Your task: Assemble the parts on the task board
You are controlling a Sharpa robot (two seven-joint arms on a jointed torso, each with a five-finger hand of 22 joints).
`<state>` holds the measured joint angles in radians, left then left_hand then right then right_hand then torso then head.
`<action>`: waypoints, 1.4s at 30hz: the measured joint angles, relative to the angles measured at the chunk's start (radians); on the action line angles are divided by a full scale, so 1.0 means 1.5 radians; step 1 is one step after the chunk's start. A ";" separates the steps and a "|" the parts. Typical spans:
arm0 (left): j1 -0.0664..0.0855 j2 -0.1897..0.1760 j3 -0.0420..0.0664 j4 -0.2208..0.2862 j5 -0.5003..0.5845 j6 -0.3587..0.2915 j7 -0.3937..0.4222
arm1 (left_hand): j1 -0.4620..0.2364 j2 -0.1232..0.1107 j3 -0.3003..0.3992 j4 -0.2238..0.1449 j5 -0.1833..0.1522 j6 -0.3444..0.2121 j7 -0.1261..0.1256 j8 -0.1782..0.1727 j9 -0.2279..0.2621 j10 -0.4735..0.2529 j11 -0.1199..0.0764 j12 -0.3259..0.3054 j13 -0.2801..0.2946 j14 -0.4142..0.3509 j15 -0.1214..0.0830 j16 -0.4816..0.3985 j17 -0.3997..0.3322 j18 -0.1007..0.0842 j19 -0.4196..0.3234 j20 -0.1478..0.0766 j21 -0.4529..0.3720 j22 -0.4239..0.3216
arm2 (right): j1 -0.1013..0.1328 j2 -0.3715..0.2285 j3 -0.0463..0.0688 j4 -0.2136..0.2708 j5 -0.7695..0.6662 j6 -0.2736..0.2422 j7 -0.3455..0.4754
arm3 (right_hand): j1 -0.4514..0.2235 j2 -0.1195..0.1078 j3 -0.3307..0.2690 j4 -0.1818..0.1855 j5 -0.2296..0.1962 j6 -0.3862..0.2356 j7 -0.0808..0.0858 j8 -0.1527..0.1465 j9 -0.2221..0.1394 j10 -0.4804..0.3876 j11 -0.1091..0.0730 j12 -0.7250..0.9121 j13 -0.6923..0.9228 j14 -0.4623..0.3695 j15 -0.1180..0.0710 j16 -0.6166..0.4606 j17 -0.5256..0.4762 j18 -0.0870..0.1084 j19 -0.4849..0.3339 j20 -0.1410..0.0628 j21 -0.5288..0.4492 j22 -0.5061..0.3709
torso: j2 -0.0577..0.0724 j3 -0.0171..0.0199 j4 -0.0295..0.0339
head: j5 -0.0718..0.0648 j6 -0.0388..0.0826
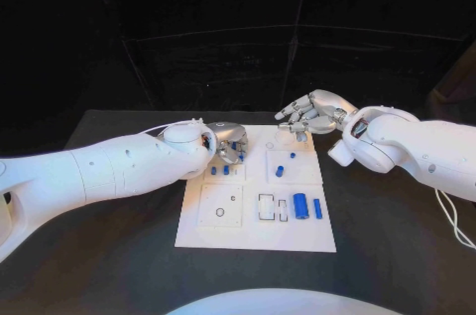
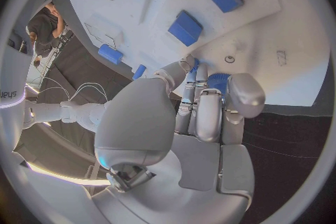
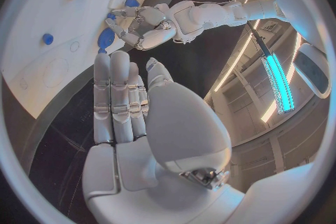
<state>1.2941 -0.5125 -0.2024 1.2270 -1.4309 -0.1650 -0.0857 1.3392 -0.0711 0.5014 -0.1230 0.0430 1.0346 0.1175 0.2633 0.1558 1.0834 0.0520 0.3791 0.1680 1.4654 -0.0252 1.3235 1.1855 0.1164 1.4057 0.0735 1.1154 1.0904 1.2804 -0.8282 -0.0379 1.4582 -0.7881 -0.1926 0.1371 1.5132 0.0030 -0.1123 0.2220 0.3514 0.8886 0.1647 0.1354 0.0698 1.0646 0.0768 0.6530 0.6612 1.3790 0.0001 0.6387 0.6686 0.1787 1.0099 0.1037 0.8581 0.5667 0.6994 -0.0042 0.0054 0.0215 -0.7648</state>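
Left hand [image 1: 228, 140] low over the far left corner of the white board [image 1: 256, 236], fingers curled round a small blue part [image 2: 218, 80] at the fingertips. Right hand [image 1: 309, 115] raised above the board's far edge, fingers straight and close together, holding nothing. Board lying mid-surface [image 1: 109, 267]. More blue parts on the board: two short ones [image 1: 219, 170] just beside the left hand, two near the middle [image 1: 280, 170], two longer ones [image 1: 300, 205] nearer the robot.

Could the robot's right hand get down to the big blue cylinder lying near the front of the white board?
Probably yes. The right hand hovers empty at the task board's far edge, and nothing covers the large blue cylinder.
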 measured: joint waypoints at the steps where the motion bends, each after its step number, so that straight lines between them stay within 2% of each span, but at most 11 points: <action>1: 0.000 -0.003 0.001 0.004 0.000 -0.002 0.000 | 0.000 0.000 0.000 0.000 0.000 0.000 0.000 0.000 0.000 0.000 0.000 0.000 0.000 0.000 0.000 0.000 0.000 0.000 0.000 0.000 0.000 0.000 | 0.000 0.000 0.000 0.000 0.000 0.000 0.000 | 0.000 0.000 0.000 0.000 0.000 0.000 0.000 0.000 0.000 0.000 0.000 0.000 0.000 0.000 0.000 0.000 0.000 0.000 0.000 0.000 0.000 0.000 | 0.000 0.0000 0.0000 | 0.000 0.000; 3: 0.000 -0.011 0.006 0.012 0.001 -0.007 0.002 | 0.000 0.000 0.003 -0.003 0.000 0.000 0.000 -0.005 -0.001 0.001 0.001 -0.005 -0.003 0.000 0.000 0.000 -0.001 0.000 0.000 0.000 0.004 0.002 | 0.000 0.000 0.000 0.000 0.000 0.000 0.000 | 0.000 0.000 0.000 0.000 0.000 0.000 0.000 0.000 0.000 0.000 0.000 0.000 0.000 0.000 0.000 0.000 0.000 0.000 0.000 0.000 0.000 0.000 | 0.000 0.0000 0.0000 | 0.000 0.001; 10: 0.001 -0.048 0.032 0.048 0.010 -0.019 0.007 | -0.003 -0.004 0.005 -0.004 0.000 0.000 0.000 -0.010 -0.004 0.005 0.002 -0.014 -0.009 0.000 0.000 0.000 -0.003 0.000 0.000 0.000 0.004 0.005 | 0.000 -0.001 0.000 -0.001 0.000 0.000 0.000 | 0.000 0.000 0.000 0.000 0.000 0.000 0.000 0.000 0.000 0.000 0.000 0.000 0.000 0.000 0.000 0.000 0.000 0.000 0.000 0.000 0.000 0.000 | -0.001 -0.0001 0.0010 | 0.001 0.003; 14: 0.001 -0.071 0.040 0.060 0.021 -0.022 0.008 | -0.007 -0.006 0.007 -0.004 0.000 0.001 0.002 -0.013 -0.006 0.005 0.002 -0.016 -0.011 0.000 0.000 0.000 -0.004 0.000 0.000 0.000 0.006 0.006 | 0.000 -0.002 0.000 -0.001 0.000 0.000 0.000 | 0.000 0.000 0.000 0.000 0.000 0.000 0.000 0.000 0.000 0.000 0.000 0.000 0.000 0.000 0.000 0.000 0.000 0.000 0.000 0.000 0.000 0.000 | -0.001 -0.0002 0.0013 | 0.003 0.003; 20: 0.001 -0.100 0.044 0.068 0.036 -0.017 0.006 | -0.013 -0.006 0.007 -0.004 0.000 0.002 0.003 -0.016 -0.008 0.007 0.005 -0.022 -0.014 0.000 0.000 0.000 -0.006 0.000 0.000 0.000 0.008 0.008 | 0.000 -0.003 0.000 -0.001 0.000 0.000 0.000 | 0.000 0.000 0.000 0.000 0.000 0.000 0.000 0.000 0.000 0.000 0.000 0.000 0.000 0.000 0.000 0.000 0.000 0.000 0.000 0.000 0.000 0.000 | -0.001 -0.0001 0.0010 | 0.003 0.004; 25: 0.001 -0.113 0.044 0.069 0.044 -0.002 0.003 | -0.018 -0.010 0.007 -0.004 0.000 0.003 0.003 -0.021 -0.009 0.007 0.004 -0.026 -0.017 0.000 0.000 0.000 -0.008 0.000 0.000 0.000 0.008 0.010 | 0.000 -0.004 0.000 -0.001 0.000 0.000 0.000 | 0.000 0.000 0.000 0.000 0.000 0.000 0.000 0.000 0.000 0.000 0.000 0.000 0.000 0.000 0.000 0.000 0.000 0.000 0.000 0.000 0.000 0.000 | 0.000 0.0001 0.0002 | 0.003 0.004; 42: -0.003 -0.103 0.044 0.050 0.053 0.053 -0.009 | -0.023 -0.011 0.007 -0.004 0.000 0.002 0.003 -0.025 -0.010 0.009 0.007 -0.029 -0.019 0.000 0.000 0.000 -0.010 0.000 0.000 0.000 0.010 0.011 | 0.000 -0.002 0.000 -0.003 -0.001 0.001 0.001 | 0.000 0.000 0.000 0.000 0.000 0.000 0.000 0.000 0.000 0.000 0.000 0.000 0.000 0.000 0.000 0.000 0.000 0.000 0.000 0.000 -0.003 0.000 | 0.000 0.0004 -0.0015 | 0.003 0.001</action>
<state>1.2895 -0.6677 -0.1364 1.3016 -1.3515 -0.0850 -0.0993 1.3046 -0.0878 0.5124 -0.1284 0.0432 1.0383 0.1215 0.2262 0.1405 1.0975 0.0624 0.3352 0.1397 1.4653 -0.0250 1.3235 1.1703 0.1165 1.4056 0.0736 1.1310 1.1071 1.2802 -0.8319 -0.0381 1.4545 -0.7891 -0.1914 0.1381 1.5133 0.0030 -0.1123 0.2220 0.3514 0.8886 0.1647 0.1354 0.0698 1.0646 0.0768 0.6530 0.6606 1.3790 0.0001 0.6387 0.6682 0.1787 1.0099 0.1037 0.8539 0.5660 0.6999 -0.0035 0.0032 0.0262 -0.7638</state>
